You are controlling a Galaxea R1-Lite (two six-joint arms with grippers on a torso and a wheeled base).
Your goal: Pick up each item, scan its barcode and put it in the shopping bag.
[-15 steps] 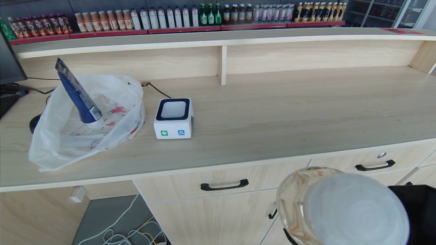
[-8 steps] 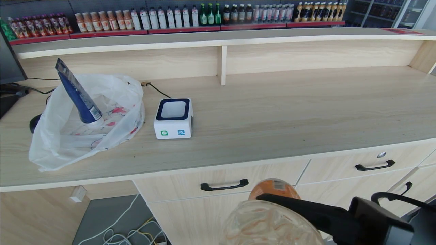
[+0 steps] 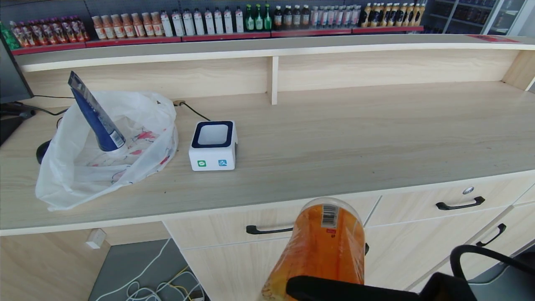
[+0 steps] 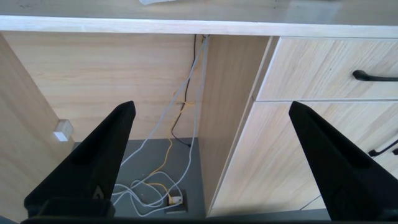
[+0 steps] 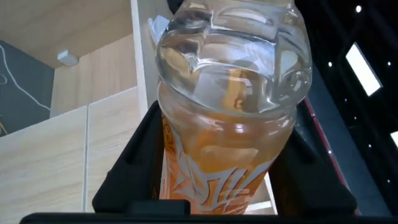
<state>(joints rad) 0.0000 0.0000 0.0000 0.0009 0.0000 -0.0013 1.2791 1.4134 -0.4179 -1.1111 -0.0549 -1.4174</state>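
Observation:
My right gripper (image 3: 330,286) is shut on an orange drink bottle (image 3: 322,246), low in front of the counter's drawers. The bottle's clear end points at the wrist camera (image 5: 233,118), and the barcode label (image 3: 329,215) faces up in the head view. Dark fingers (image 5: 134,162) press on both sides of it. A white scanner (image 3: 212,146) with a navy-rimmed window sits on the counter, left of centre. Beside it, on the left, lies the white shopping bag (image 3: 75,179) with a blue tube (image 3: 95,115) standing in it. My left gripper (image 4: 211,168) is open below the counter edge and holds nothing.
The wooden counter (image 3: 355,138) has a raised back shelf with a divider (image 3: 273,79). A cable (image 3: 194,110) runs behind the scanner. A black mouse (image 3: 42,151) and a monitor edge (image 3: 10,71) are at the far left. Drawer handles (image 3: 459,205) line the front. Loose cables (image 4: 155,186) lie on the floor.
The right gripper has turned the bottle: its pale end no longer faces the head camera and its orange side with the barcode shows now. It has also shifted left.

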